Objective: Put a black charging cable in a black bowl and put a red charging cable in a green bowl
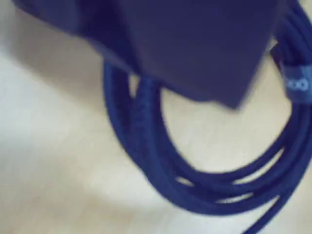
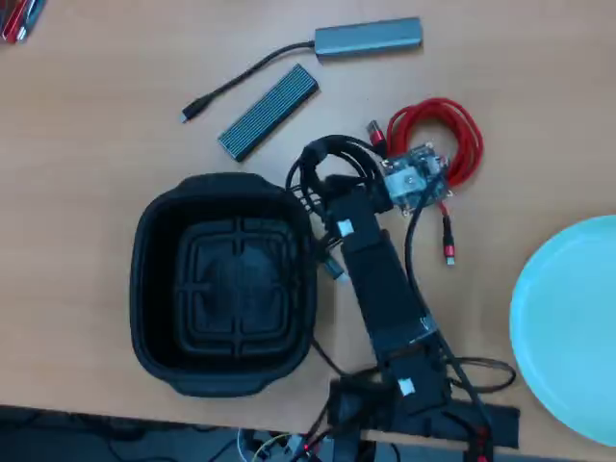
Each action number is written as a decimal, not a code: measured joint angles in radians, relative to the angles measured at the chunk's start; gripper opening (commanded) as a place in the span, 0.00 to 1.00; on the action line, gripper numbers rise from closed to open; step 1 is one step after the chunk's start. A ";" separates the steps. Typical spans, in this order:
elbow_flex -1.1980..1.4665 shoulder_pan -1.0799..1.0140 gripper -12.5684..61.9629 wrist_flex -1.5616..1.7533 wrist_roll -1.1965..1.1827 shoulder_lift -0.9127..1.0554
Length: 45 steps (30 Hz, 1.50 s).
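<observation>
**Claw down over the black cable coil, just beside the tub**

- Overhead: arm (image 2: 385,289) runs from the bottom edge up-left to the claw (image 2: 332,188), which sits over the black charging cable (image 2: 322,159). Coil lies flat on the tabletop (image 2: 96,115), just off the top-right corner of the black bowl (image 2: 154,289). Loops show above and left of the claw; the rest is hidden under it.
- The black cable coil is roughly round with no clear long axis; I can't tell which way its plug ends point.
- Claw state: can't tell. Overhead the jaws are buried under the wrist and wiring; the wrist view shows only one dark blurred slab of the claw at top.
- Wrist view only: close look at the black charging cable (image 1: 161,161), several strands side by side curving in a loop on pale wood, passing under the claw body. A band with pale markings wraps the strands at the right edge. Picture is blurred and the cord reads bluish.
- Overhead only: red charging cable (image 2: 457,144) coiled just right of the claw, partly under the wrist camera board (image 2: 416,178); one plug end trails down to (image 2: 449,252), pointing toward the bottom edge.
- Green bowl (image 2: 568,327) far right of the claw, cut by the frame.
- Black bowl holds nothing; grid floor visible.
- Above the claw: grey hub (image 2: 369,37) with its black lead, and a ribbed grey bar (image 2: 269,112) lying diagonally.
</observation>
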<state>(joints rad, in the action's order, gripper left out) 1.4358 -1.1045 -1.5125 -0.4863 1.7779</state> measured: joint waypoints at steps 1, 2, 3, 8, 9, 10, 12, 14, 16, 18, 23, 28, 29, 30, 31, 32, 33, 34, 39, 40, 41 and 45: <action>0.000 0.012 0.09 0.000 0.000 0.000; 0.000 0.023 0.09 0.000 0.000 0.002; 0.000 0.038 0.09 0.000 0.000 0.008; 0.000 0.132 0.09 0.000 0.000 0.058; 0.000 0.152 0.09 0.000 -0.002 0.080; 0.000 0.169 0.09 0.000 -0.002 0.107; 0.000 0.196 0.09 0.000 -0.002 0.179; -0.008 0.225 0.09 0.000 0.000 0.249; -0.054 0.256 0.09 -0.002 0.000 0.290; -0.106 0.290 0.09 0.000 0.000 0.308; -0.115 0.413 0.09 0.000 0.000 0.319; -0.115 0.586 0.09 0.029 0.000 0.319; -0.115 0.617 0.09 0.044 0.000 0.318; -0.115 0.640 0.09 0.061 0.000 0.313; -0.115 0.655 0.09 0.078 0.000 0.302; -0.117 0.667 0.09 0.091 0.000 0.281; -0.115 0.676 0.09 0.101 0.000 0.253; -0.117 0.686 0.10 0.110 0.000 0.215; -0.115 0.715 0.09 0.164 0.008 -0.003; -0.115 0.729 0.09 0.196 0.015 -0.035; -0.114 0.744 0.09 0.233 0.017 -0.060; -0.114 0.764 0.09 0.313 0.017 -0.104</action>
<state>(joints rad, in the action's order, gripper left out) 1.3223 -0.3405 -1.1996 -0.4694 1.6736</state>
